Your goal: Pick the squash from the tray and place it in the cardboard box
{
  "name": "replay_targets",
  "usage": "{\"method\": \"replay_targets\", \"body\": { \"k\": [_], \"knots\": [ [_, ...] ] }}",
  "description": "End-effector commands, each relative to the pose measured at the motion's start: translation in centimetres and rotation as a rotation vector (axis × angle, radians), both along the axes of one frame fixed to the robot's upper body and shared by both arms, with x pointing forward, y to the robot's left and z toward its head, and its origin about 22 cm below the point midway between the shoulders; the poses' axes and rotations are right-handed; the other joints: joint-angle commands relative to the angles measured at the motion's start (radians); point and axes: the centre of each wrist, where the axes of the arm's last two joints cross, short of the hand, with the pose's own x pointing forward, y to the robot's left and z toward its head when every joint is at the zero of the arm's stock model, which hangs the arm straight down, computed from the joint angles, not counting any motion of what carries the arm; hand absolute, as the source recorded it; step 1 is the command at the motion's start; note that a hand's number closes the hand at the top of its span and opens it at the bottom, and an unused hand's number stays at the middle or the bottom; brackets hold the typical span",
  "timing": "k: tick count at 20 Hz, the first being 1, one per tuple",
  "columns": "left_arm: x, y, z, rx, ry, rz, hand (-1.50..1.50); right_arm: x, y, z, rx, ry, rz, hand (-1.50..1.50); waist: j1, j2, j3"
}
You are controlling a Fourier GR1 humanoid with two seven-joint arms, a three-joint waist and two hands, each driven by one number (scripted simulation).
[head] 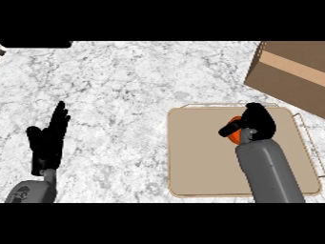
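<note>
right hand (255, 121) over the tray (200, 157), toward its far edge and right of the tray's middle. fingers curled down and inward, thumb wrapped from the left; the hand is closed around the squash (232, 134). grey forearm runs from the view's lower edge up across the tray's right half to the wrist.

squash: only a small part shows, a bright orange patch between thumb and fingers on the hand's lower left side. the rest is hidden under the black palm, so overall shape and which way it lies cannot be read. whether it rests on the tray surface or is lifted clear of it cannot be told from this view. it is within the tray's outline, not at the box.

tray: flat tan square with a pale rim and thin wire-like handles at its far and right edges, sitting on the right part of the marble worktop (123, 86), reaching toward the near edge.

cardboard box (302, 76): brown with a lighter tape strip across it, at the worktop's far right corner, just beyond the tray's far right corner, set at an angle.

left hand (49, 140): near the worktop's left edge, fingers straight and pointing up, open, holding nothing, touching nothing visible.
</note>
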Motion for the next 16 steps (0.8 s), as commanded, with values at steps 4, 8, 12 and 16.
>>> {"method": "replay_targets", "body": {
  "k": [4,8,12,16],
  "knots": [
    [-0.9,0.6,-1.2,0.008,-0.003,0.021,0.0,-0.5,1.0,0.6,-0.111,-0.048,-0.057,1.5,-0.006,-0.002,0.0],
    [0.4,0.0,-0.8,-0.005,-0.003,0.007,0.0,0.2,-0.8,-0.5,-0.146,-0.05,-0.052,1.5,-0.006,0.0,0.0],
    [0.6,0.4,0.0,0.006,-0.009,0.001,0.0,-1.1,1.4,-1.5,-0.144,-0.062,0.42,1.5,-0.006,0.001,0.0],
    [0.4,0.1,0.0,-0.001,0.009,0.011,0.0,-4.5,2.7,-2.3,-0.148,-0.063,0.9,1.5,-0.021,-0.01,0.001]
  ]
}}
